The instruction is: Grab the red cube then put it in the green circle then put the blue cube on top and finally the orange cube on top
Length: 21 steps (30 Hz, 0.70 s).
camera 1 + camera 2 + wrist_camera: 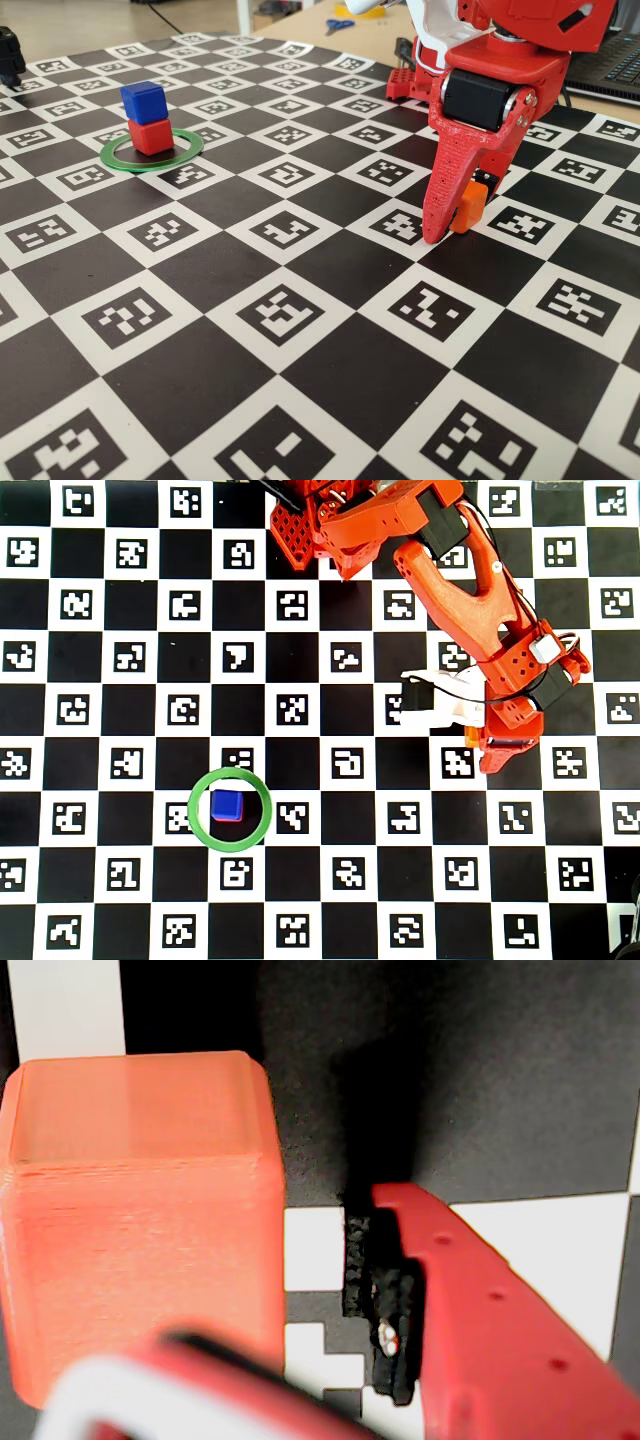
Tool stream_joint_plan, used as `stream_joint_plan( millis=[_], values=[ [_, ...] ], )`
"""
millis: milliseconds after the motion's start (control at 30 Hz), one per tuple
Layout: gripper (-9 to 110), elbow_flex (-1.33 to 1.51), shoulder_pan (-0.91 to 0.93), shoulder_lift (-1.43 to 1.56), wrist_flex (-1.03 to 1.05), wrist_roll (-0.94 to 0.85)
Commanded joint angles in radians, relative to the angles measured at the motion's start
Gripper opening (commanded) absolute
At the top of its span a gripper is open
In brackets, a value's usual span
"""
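My claw is down around the orange cube, open, not squeezing yet. Blue cube sits on red cube in the ring. If I close crooked, orange could slip away.

Black-and-white checkerboard mat with coded markers in the white squares, spread over the counter. Blue-handled scissors lying on bare wood beyond the mat's far edge. Dark keyboard at far right.
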Motion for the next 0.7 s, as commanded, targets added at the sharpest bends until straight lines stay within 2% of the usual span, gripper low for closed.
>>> stream_joint_plan(
  millis=[0, 233, 667],
  values=[
    [31, -0.005, 0.014, 0.031, -0.005, -0.009],
    [18, -0.005, 0.023, 0.032, -0.008, -0.006],
    [14, -0.018, 0.054, 0.101, 0.044, -0.021]
  ],
)
